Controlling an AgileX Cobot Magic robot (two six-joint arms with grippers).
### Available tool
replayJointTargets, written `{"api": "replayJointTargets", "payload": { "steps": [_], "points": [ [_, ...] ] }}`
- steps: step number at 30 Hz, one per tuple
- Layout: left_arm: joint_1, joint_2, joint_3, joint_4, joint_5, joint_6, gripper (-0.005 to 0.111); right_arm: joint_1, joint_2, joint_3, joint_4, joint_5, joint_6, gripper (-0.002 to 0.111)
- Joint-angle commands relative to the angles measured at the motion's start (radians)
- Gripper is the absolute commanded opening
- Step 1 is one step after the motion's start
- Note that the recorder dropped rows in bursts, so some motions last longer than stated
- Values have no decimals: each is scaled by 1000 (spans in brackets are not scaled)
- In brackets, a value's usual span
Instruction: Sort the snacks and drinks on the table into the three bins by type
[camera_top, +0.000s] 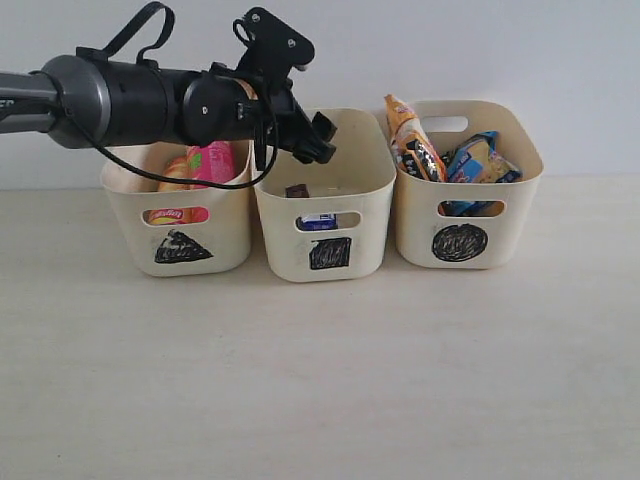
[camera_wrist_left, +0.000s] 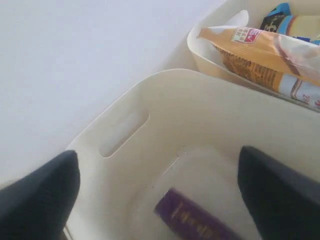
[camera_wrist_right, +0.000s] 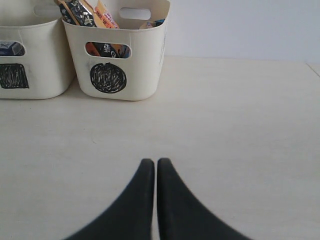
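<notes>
Exterior view: the left arm reaches in from the upper left of the frame, and the left gripper (camera_top: 312, 138) hangs over the square bin (camera_top: 325, 205) at centre. Its jaws look parted here, with nothing in them. The purple carton (camera_top: 297, 190) is dropping into that bin, and the blue carton (camera_top: 320, 221) shows through its slot handle. At left, the triangle bin (camera_top: 175, 225) holds the pink tube (camera_top: 212, 160) and the yellow tube (camera_top: 176, 172) side by side. At right, the circle bin (camera_top: 465, 200) holds the orange packet (camera_top: 412, 135) and the blue packet (camera_top: 480, 160), both sticking up past the rim. The table (camera_top: 320, 380) fills the lower half of the frame. The right gripper is out of this view.

Left wrist view: the left gripper (camera_wrist_left: 157, 165) stands wide, its dark fingers (camera_wrist_left: 40, 200) well apart and empty. Between and below them the purple carton (camera_wrist_left: 195, 222) is falling toward the square bin's (camera_wrist_left: 210, 110) floor. Beside it stands the circle bin (camera_wrist_left: 200, 50) with the orange packet (camera_wrist_left: 255, 55).

Right wrist view: the right gripper (camera_wrist_right: 152, 165) is pressed closed, fingertips touching, holding nothing, over bare table (camera_wrist_right: 225, 125). The circle bin (camera_wrist_right: 140, 70) and the square bin (camera_wrist_right: 40, 75) stand well beyond it.
</notes>
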Motion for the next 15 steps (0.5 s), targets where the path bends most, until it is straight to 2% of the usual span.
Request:
{"api": "replayJointTargets", "payload": {
  "steps": [1, 4, 6, 7, 9, 10, 15],
  "points": [
    [2, -8, -7, -11, -16, -1, 80, -2, -5, 5, -3, -9, -3, 0],
    [2, -30, -7, -11, 13, -1, 79, -2, -5, 5, -3, -9, -3, 0],
    [2, -58, -7, -7, 67, -1, 67, -2, -5, 5, -3, -9, -3, 0],
    [2, -70, -7, -7, 96, -1, 58, -2, -5, 5, -3, -9, -3, 0],
    [2, -95, -7, -7, 168, -1, 32, -2, -5, 5, -3, -9, -3, 0],
    [2, -113, -7, -5, 231, -1, 8, -2, -5, 5, -3, -9, -3, 0],
    [2, -167, -7, 0, 367, -31, 4, -2, -5, 5, -1, -9, -3, 0]
  ]
}}
